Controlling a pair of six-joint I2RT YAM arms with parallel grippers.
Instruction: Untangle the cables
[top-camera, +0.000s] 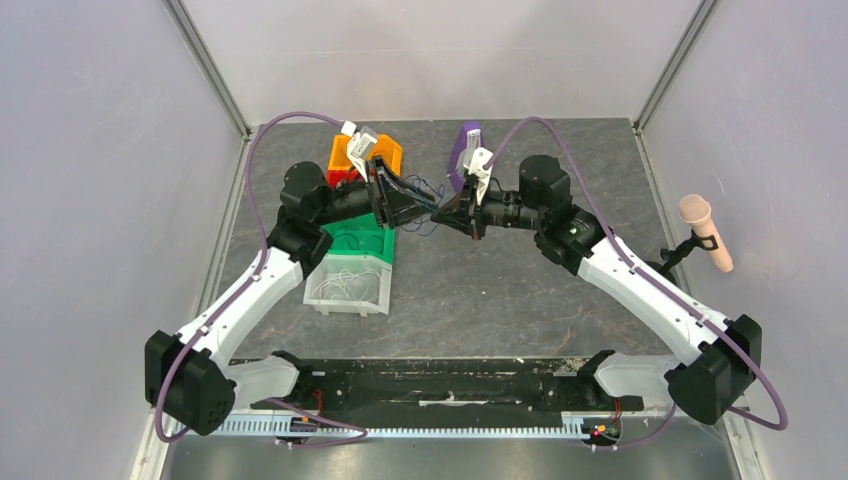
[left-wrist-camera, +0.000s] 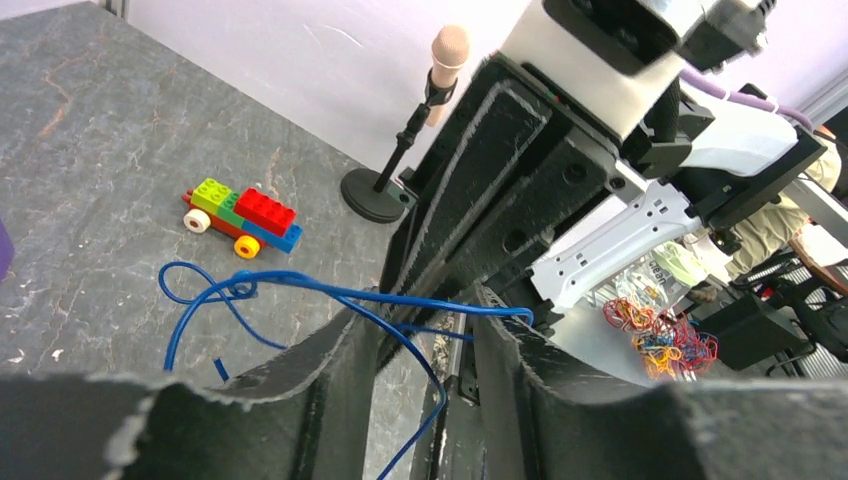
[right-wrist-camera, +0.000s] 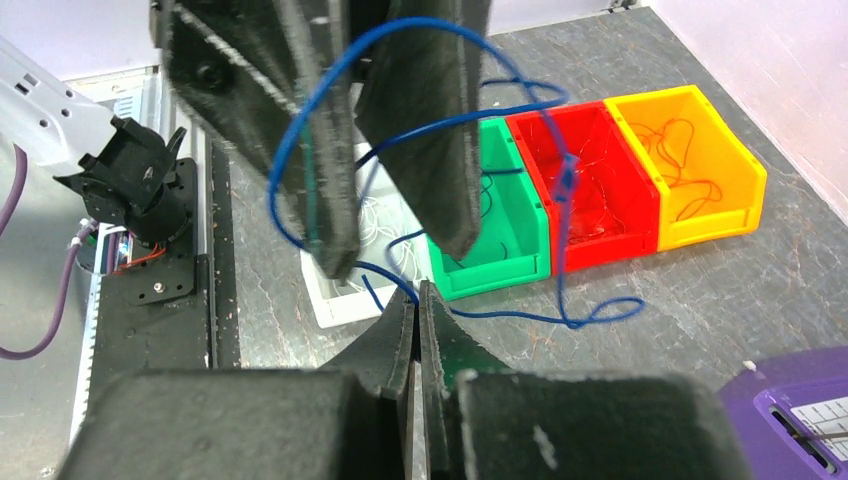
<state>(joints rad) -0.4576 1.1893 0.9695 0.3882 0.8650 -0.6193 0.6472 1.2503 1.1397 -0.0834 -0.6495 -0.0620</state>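
Observation:
Thin blue cables (top-camera: 430, 203) hang in loops between my two grippers above the middle of the table. My left gripper (left-wrist-camera: 420, 330) is open. One blue strand (left-wrist-camera: 330, 290) lies across both its fingers, and another drops through the gap. From the right wrist, those spread fingers (right-wrist-camera: 310, 150) show with blue loops (right-wrist-camera: 330, 70) around them. My right gripper (right-wrist-camera: 416, 295) is shut, pinching a blue strand at its tips. A small knot (left-wrist-camera: 240, 286) sits in the cable, and a loose loop (right-wrist-camera: 600, 312) hangs below the grippers.
A row of bins stands at the left: orange (right-wrist-camera: 710, 228), red (right-wrist-camera: 600, 250), green (right-wrist-camera: 495, 268) and white (right-wrist-camera: 325, 300), each with sorted wires inside. A toy brick car (left-wrist-camera: 242, 216), a microphone stand (left-wrist-camera: 400, 150) and a purple object (top-camera: 466, 150) are nearby. A multicoloured wire tangle (left-wrist-camera: 660, 338) lies beyond the right arm.

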